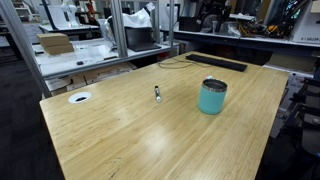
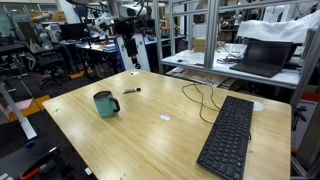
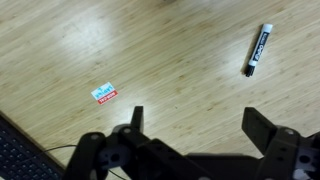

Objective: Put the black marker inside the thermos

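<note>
The black marker [image 1: 157, 93] lies flat on the wooden table, to one side of the teal thermos [image 1: 212, 97], which stands upright with its mouth open. Both also show in an exterior view, the marker [image 2: 131, 92] beyond the thermos [image 2: 106, 103]. In the wrist view the marker [image 3: 257, 50] lies at the upper right, its paler end pointing up. My gripper [image 3: 198, 125] is open and empty, well above the bare wood and short of the marker. The arm [image 2: 128, 35] hangs over the table's far end. The thermos is out of the wrist view.
A long black keyboard [image 2: 228, 140] with its cable lies along one side of the table and shows in the other exterior view [image 1: 215, 62]. A white ring [image 1: 79, 98] sits near a table corner. A small red and white label [image 3: 104, 94] lies on the wood.
</note>
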### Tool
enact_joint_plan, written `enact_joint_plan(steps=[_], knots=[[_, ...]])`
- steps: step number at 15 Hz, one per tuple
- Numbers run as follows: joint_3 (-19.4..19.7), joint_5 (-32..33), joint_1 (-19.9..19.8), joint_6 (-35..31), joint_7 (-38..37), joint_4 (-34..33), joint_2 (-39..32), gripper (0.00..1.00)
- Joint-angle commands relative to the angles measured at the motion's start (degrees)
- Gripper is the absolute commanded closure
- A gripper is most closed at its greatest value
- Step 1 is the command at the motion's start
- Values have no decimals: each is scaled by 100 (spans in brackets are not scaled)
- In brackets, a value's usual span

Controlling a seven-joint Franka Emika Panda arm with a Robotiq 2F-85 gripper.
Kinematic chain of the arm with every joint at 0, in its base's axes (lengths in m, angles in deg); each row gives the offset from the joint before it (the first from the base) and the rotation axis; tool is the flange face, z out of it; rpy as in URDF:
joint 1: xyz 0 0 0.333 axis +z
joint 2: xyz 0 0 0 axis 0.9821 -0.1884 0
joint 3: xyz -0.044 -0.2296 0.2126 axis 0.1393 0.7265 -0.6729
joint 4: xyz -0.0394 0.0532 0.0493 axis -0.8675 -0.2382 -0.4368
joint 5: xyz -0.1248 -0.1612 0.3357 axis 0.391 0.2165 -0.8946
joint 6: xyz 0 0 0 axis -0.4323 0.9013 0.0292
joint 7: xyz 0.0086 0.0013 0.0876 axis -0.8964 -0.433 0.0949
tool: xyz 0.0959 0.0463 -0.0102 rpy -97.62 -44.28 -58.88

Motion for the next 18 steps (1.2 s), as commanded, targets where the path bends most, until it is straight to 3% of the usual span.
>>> enact_joint_plan(steps=[1,4,11,14,18], knots=[[6,-209,111,-178,-349,-135,-251,0],[-34,-397,311,-248,-819,-555,-883,0],[333,423,1217,666,-2005,-2623,-2639,0],[333,398,1281,1085,-2070,-3501,-3307,0],[151,149,1216,926,-1788,-4490,-4022,0]])
